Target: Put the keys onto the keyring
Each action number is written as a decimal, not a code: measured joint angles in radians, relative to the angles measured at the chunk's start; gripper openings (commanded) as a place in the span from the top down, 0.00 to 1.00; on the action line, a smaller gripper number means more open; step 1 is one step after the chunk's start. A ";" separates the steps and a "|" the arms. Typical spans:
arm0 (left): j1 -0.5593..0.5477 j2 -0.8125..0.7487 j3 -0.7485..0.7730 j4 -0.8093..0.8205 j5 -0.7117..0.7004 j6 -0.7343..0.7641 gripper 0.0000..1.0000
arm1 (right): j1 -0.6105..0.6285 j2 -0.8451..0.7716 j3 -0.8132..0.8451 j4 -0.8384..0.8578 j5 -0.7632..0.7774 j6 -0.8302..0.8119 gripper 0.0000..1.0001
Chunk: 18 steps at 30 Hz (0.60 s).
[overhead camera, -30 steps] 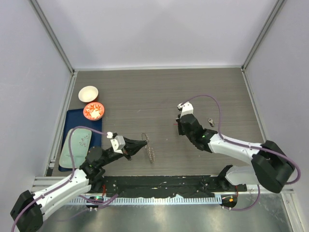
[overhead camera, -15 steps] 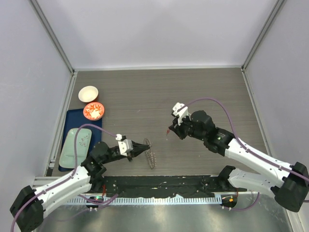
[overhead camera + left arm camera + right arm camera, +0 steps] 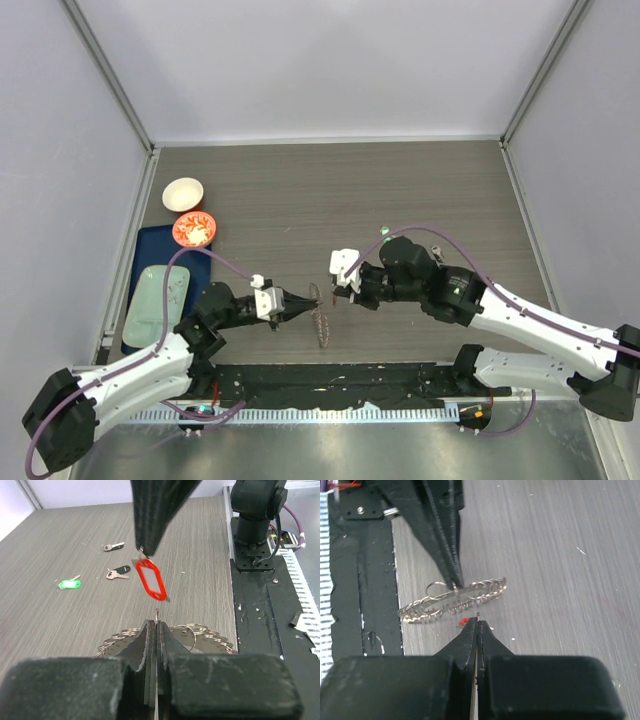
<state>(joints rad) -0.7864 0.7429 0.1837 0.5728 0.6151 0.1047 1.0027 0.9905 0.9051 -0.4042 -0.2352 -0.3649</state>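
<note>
The keyring (image 3: 320,322), a flat grey ring with a chain-like edge, is held on edge well above the table by my left gripper (image 3: 302,310), which is shut on its rim. It also shows in the left wrist view (image 3: 205,639) and the right wrist view (image 3: 455,602). My right gripper (image 3: 332,293) is shut on the red-headed key (image 3: 151,580) and holds it just to the right of the ring; only a red sliver (image 3: 464,622) shows beside its own jaws (image 3: 477,622). A green key (image 3: 69,584) and two black keys (image 3: 118,572) (image 3: 114,546) lie on the table beyond.
A white bowl (image 3: 183,193) and an orange bowl (image 3: 194,229) stand at the far left, by a blue tray (image 3: 150,250) carrying a pale green plate (image 3: 155,300). A black strip (image 3: 330,380) runs along the near table edge.
My right gripper has carried the red key left and nearer, from mid-table to just right of the keyring. My left gripper has shifted the ring slightly right and nearer.
</note>
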 measured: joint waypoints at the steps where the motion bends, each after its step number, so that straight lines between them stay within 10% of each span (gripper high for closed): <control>1: 0.000 -0.002 -0.001 0.003 0.000 0.001 1.00 | 0.013 0.006 0.000 -0.005 -0.006 -0.011 0.99; 18: 0.000 -0.092 -0.036 0.017 0.016 -0.011 1.00 | 0.094 0.057 -0.005 -0.007 -0.010 -0.057 0.99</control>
<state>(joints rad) -0.7864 0.6506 0.1474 0.5900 0.6315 0.0940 1.0969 1.0477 0.9001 -0.4114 -0.2451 -0.4217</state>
